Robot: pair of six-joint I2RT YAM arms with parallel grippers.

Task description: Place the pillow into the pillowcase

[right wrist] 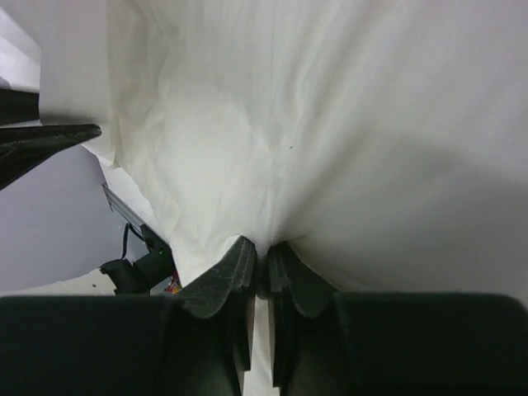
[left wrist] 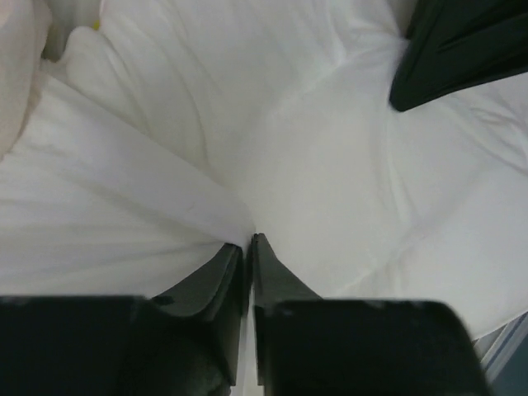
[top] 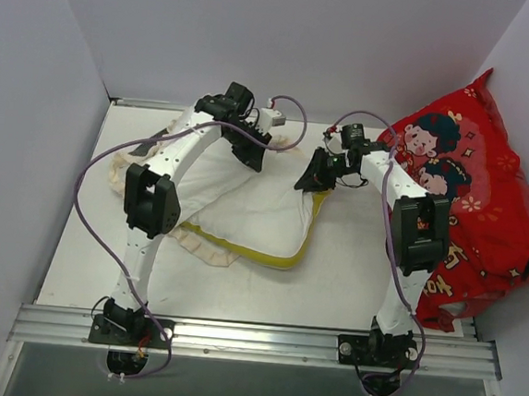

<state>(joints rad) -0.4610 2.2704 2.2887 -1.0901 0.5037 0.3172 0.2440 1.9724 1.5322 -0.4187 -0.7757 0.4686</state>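
Pillow (top: 254, 211) lies mid-bench, bunched toward the far edge, with its yellow strip (top: 259, 256) curving along the near side. Pillowcase (top: 118, 174) sits mostly under it; frill shows toward the left edge and just near of the strip. Pillow's left part looks already in the case.

Left jaws are together, clamped on white cloth at the pillow's far side. Right jaws are also clamped on white cloth, at the far right corner beside the strip's end. Both wrist views show only gathered white cloth in the pinch. It reads as pillow, but a case layer can't be ruled out.

Step, as I judge it: holding the pillow's far end to steer it further into the case. To do it well, move both pinches together at the same height and don't pull them apart. Avoid dragging the frill along. Case mouth shows as a diagonal edge across the pillow, up to the left jaws.

Room: the back wall is close beyond the jaws, so there is little travel that way. Red cushion (top: 486, 208) crowds the right edge against the right arm. Bare bench (top: 350, 280) near-centre and near-right is the free space. Cable loops may snag.
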